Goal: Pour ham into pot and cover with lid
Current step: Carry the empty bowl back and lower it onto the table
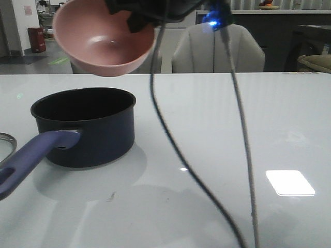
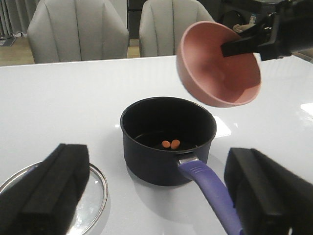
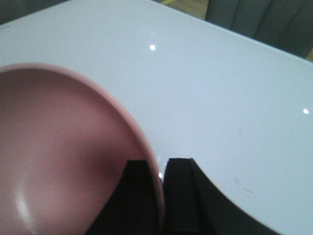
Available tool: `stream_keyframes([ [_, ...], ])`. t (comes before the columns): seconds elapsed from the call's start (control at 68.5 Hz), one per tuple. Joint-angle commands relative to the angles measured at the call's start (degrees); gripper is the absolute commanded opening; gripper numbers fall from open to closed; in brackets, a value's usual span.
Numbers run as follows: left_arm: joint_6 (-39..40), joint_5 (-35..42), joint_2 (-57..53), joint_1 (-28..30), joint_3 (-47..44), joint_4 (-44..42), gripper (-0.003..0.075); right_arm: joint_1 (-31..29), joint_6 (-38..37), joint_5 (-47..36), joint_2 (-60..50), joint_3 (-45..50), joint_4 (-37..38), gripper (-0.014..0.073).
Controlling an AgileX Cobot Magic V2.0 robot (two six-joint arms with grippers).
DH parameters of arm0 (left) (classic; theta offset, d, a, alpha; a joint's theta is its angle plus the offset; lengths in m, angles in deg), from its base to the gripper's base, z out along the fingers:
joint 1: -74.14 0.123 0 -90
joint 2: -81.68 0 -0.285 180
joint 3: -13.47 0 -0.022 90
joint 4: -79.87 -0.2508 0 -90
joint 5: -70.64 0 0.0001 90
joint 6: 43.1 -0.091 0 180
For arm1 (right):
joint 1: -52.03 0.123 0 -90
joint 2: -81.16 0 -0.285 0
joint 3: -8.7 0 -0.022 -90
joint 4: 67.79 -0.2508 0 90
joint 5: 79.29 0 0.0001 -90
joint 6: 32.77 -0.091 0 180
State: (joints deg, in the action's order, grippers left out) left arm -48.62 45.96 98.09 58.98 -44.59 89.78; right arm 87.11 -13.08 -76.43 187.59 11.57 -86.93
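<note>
The right gripper (image 3: 157,196) is clamped on the rim of the bowl (image 2: 218,66), one finger inside and one outside, and holds it tilted in the air above the far side of the pot (image 2: 167,138). The bowl shows no contents. The ham (image 2: 171,144) — two small orange pieces — lies on the pot floor, so the pour is judged complete.

The lid (image 2: 90,188) lies flat on the table (image 1: 217,119) beside the pot, on the robot's left; only its rim is in view (the knob is hidden behind a finger). The left gripper (image 2: 161,196) is open and holds nothing, poised above the table with the lid just under its left finger.

The next move turns on this relation: the lid sits on the left of the pot, nearest the left arm. The pot handle (image 2: 211,193) runs toward the robot — its long axis passes between the left fingers, close to any lid path.
</note>
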Motion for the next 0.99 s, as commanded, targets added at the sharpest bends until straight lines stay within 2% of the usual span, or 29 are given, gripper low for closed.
stream_keyframes([
  [0.0,-0.01,4.95,0.47,-0.30,1.51,0.86,0.0603,-4.60,-0.38,3.37,-4.69,-1.43,0.04,0.0135],
  [0.234,-0.01,4.95,0.47,-0.30,1.51,0.86,0.0603,-15.49,-0.59,14.07,-5.32,-1.08,-0.32,0.0135],
  [0.394,-0.01,4.95,0.47,-0.30,1.51,0.86,0.0603,-21.09,-4.05,14.36,-5.32,3.33,-1.04,0.0135],
  [0.657,-0.01,4.95,0.47,-0.30,1.51,0.86,0.0603,-25.28,-4.58,14.34,-4.97,10.71,-3.76,0.0135],
  [0.978,-0.01,4.95,0.47,-0.30,1.51,0.86,0.0603,-28.72,-4.58,17.53,-2.90,10.68,-5.47,0.0135],
])
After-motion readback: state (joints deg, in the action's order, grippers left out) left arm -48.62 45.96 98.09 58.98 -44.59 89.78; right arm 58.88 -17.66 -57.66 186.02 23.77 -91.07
